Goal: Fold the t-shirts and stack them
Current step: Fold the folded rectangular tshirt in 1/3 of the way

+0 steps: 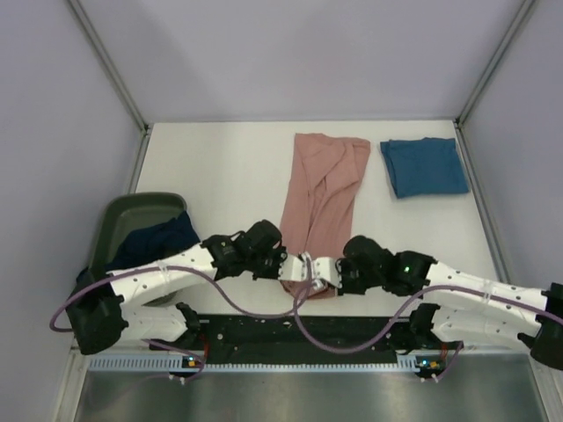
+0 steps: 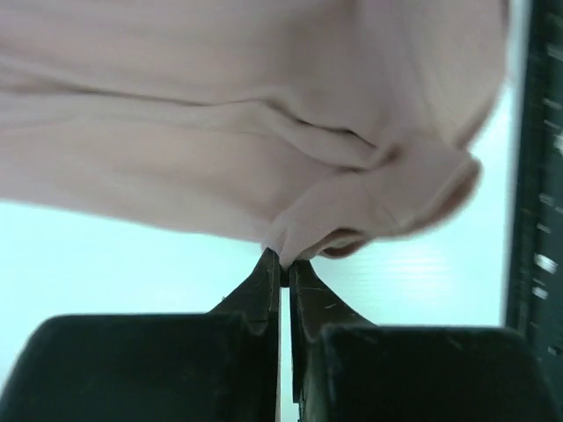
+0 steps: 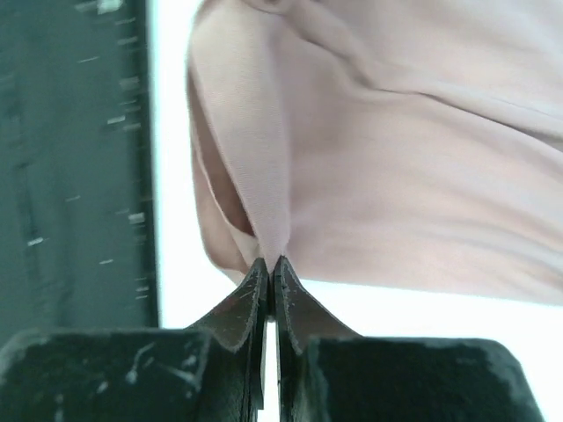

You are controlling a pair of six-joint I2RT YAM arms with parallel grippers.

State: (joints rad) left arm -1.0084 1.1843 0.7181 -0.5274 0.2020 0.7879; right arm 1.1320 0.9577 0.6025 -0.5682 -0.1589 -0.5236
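Pink tee [image 1: 321,198] lies as a long strip mid desk [image 1: 220,176], near hem by the arms, prob. so it can be folded toward the far end. L gripper [image 2: 283,268] & R gripper [image 3: 268,268] each pinch a hem corner, jaws nearly closed w/ cloth between. Blue tee [image 1: 424,166] is folded far right; navy tee [image 1: 158,237] in bin [image 1: 123,215].

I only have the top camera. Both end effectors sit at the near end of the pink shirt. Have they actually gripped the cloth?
Observer: Yes for the left. Its wrist view shows the left end effector shut on a small fold at the pink shirt's edge.
Operator: And the right?
Observer: The right end effector is shut too, pinching a thin fold of the same shirt.
Operator: One layer or more?
Observer: I cannot count layers, but a shadowed gap shows beside the right pinch.
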